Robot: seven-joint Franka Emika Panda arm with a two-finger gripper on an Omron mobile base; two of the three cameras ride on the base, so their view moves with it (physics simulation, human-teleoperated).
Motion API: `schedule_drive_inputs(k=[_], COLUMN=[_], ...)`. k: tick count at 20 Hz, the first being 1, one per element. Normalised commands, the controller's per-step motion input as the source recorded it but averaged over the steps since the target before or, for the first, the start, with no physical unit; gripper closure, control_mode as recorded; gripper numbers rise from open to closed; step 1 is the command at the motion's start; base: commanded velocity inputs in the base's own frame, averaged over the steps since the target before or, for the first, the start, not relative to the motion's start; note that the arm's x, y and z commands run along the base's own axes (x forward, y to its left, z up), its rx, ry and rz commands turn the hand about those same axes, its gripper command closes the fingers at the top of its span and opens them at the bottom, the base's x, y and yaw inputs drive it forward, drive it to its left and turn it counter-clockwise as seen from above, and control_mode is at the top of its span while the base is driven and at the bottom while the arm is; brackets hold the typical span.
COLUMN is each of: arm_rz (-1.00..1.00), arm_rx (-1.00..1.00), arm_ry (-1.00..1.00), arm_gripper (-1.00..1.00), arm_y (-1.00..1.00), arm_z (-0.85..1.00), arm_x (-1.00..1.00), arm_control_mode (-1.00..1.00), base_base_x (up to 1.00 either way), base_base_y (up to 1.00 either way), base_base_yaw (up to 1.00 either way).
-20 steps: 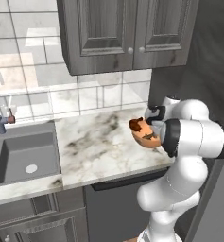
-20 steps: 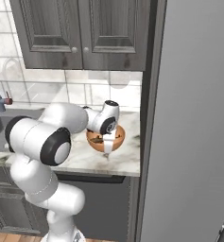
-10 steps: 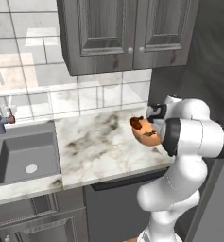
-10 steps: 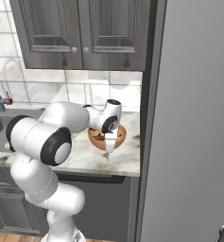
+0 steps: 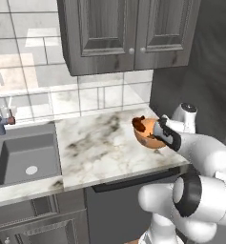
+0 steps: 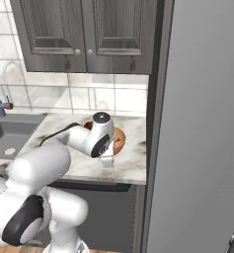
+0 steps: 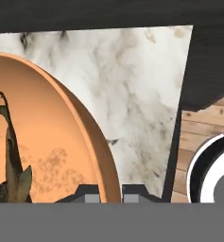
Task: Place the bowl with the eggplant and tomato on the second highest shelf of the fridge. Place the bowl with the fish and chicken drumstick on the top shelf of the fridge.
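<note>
Pinching one orange-brown bowl point(image 7: 61, 142) by its rim, pincer point(image 7: 109, 191) pressed together; one fish point(image 7: 12, 165) inside.

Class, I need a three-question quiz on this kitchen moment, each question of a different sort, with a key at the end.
1. True or false: the gripper has its jaws shut on the rim of the orange bowl.
2. Multiple choice: where is the bowl? A) in the sink B) at the counter's end next to the fridge C) on a fridge shelf
3. Fill in: in the hand view, the thin dark thing lying inside the bowl is the ____.

Key: 1 true; 2 B; 3 fish
</note>
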Motion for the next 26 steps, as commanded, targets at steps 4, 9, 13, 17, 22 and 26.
schedule_drive_inputs(k=[4,9,13,17,22,26], arm_rz=[-0.08,-0.1,0.0,0.02,0.01,0.0], arm_rx=[-0.14,-0.06,0.03,0.07,0.03,0.0], arm_ry=[-0.55,-0.28,0.0,0.15,0.13,0.0], arm_gripper=[1.0,1.0,1.0,1.0,1.0,1.0], arm_y=[0.13,0.1,0.0,0.0,0.03,0.0], arm_z=[0.73,0.88,0.94,0.67,0.34,0.05], arm_x=[-0.9,-0.31,-0.01,-0.4,-0.35,-0.02], arm_control_mode=[-1.0,-1.0,-1.0,-1.0,-1.0,1.0], base_base_x=[0.0,0.0,0.0,0.0,0.0,-0.05], base_base_y=[0.0,0.0,0.0,0.0,0.0,0.0], base_base_yaw=[0.0,0.0,0.0,0.0,0.0,0.0])
